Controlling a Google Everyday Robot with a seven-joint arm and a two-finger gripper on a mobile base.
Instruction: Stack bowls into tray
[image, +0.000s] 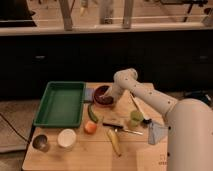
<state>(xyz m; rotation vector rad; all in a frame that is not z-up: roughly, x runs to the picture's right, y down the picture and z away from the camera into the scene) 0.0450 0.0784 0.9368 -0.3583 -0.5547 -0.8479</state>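
Observation:
A dark red bowl (102, 95) sits tilted on the wooden table (85, 155), just right of the green tray (60, 103). The tray holds nothing. My gripper (109, 96) is down at the bowl's right rim, at the end of the white arm (145, 95) that reaches in from the right. A white bowl (66, 138) and a small metal bowl (40, 142) stand at the table's front left.
On the table lie a green pepper (92, 113), an orange (90, 127), a banana (114, 142), a green cup (135, 117), cutlery (125, 130) and a grey cloth (156, 132). A dark counter runs behind the table.

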